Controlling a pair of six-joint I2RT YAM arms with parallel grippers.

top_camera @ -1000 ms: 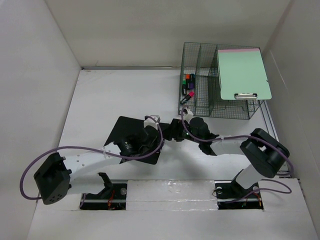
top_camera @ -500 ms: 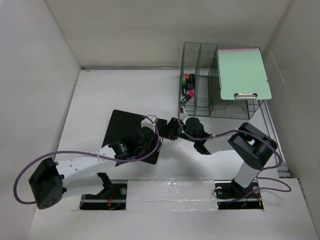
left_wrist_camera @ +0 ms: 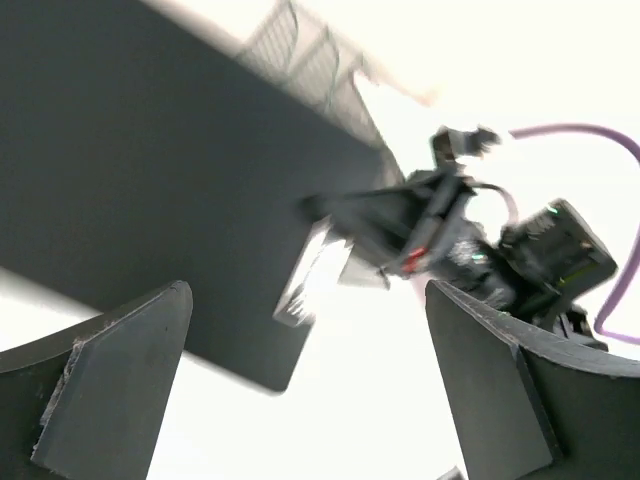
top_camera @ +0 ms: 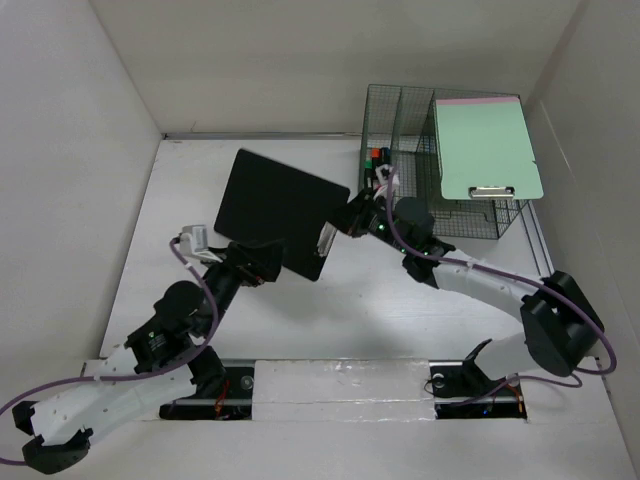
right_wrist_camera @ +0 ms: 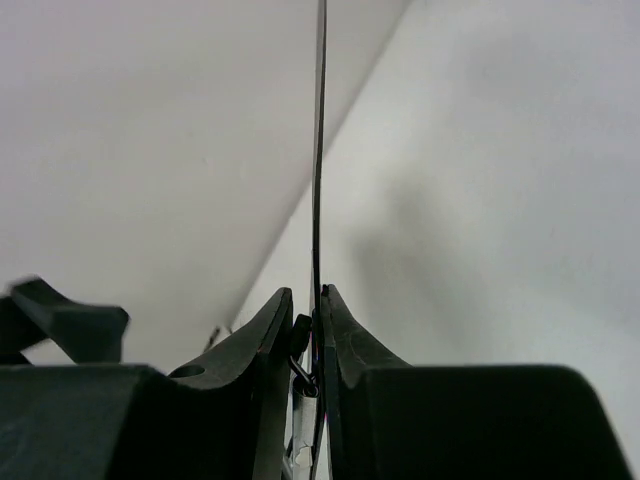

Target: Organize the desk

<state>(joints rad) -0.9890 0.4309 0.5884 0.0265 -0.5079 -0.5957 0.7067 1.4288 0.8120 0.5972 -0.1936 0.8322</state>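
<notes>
White-walled, the bench [top_camera: 200, 190] beneath both arms was relieved of the black clipboard [top_camera: 275, 212], lifted and handed over, now clamped edge-on by the right end effector [right_wrist_camera: 307, 300] and released by the left end effector [left_wrist_camera: 305, 380], spread empty, so filing was judged near in the wire rack [top_camera: 405, 215], where a green clipboard [top_camera: 485, 145] and markers [top_camera: 377, 165] were kept.

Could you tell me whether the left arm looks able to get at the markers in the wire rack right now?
Probably not directly: the black clipboard, pinched in the right gripper, sits between the open left gripper and the markers in the wire rack.
</notes>
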